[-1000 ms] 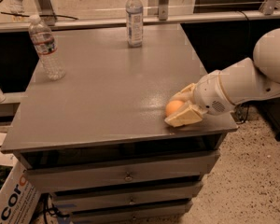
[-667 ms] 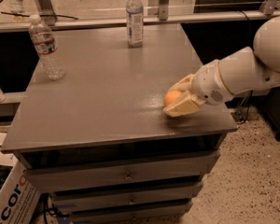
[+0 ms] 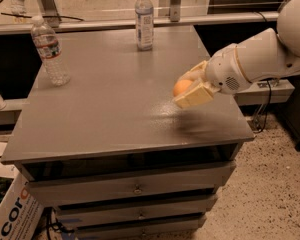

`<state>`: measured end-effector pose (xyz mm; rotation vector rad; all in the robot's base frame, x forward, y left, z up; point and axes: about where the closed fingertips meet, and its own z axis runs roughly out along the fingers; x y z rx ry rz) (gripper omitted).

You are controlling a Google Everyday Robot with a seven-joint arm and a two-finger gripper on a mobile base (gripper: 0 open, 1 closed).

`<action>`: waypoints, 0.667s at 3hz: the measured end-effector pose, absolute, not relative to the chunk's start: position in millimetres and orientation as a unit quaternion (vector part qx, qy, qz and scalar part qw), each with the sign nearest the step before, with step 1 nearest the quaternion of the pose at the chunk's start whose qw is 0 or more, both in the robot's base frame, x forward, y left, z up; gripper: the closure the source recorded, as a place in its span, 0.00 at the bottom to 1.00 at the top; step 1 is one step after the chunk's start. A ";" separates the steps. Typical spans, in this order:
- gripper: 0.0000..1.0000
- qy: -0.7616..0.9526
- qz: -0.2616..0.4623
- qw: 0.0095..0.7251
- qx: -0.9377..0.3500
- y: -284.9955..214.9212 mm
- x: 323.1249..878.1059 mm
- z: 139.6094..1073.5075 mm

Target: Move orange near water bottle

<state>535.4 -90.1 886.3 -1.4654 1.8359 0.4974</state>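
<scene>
The grey cabinet [image 3: 110, 109] fills the middle of the camera view, and everything else is placed against it. The white arm [image 3: 260, 54] reaches in from the cabinet's right side, and the gripper [image 3: 185, 87] hangs over the right part of the top, nearer the front edge than the back. Its cream fingers [image 3: 196, 96] are clamped around the orange [image 3: 181, 88], one above the fruit and one below, so only the fruit's left face shows between them. The orange is clear of the surface, held in the air above the cabinet's right front area. A soft dark shadow [image 3: 195, 126] lies on the top below it, close to the front right corner. The water bottle [image 3: 49, 51], with its red-and-white label band and white cap, stands upright near the cabinet's back left corner, well apart from the orange and across the top from it. A second bottle [image 3: 144, 19] with a pale label stands upright at the middle of the cabinet's back edge. Drawers [image 3: 135, 189] run across the cabinet's front, and a cardboard box [image 3: 12, 214] leans on the floor beside its lower left corner.
</scene>
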 end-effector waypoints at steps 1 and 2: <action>1.00 0.710 0.200 0.377 -0.560 -81.1 539.2 888.8; 1.00 0.703 0.213 0.405 -0.544 -53.1 555.6 892.0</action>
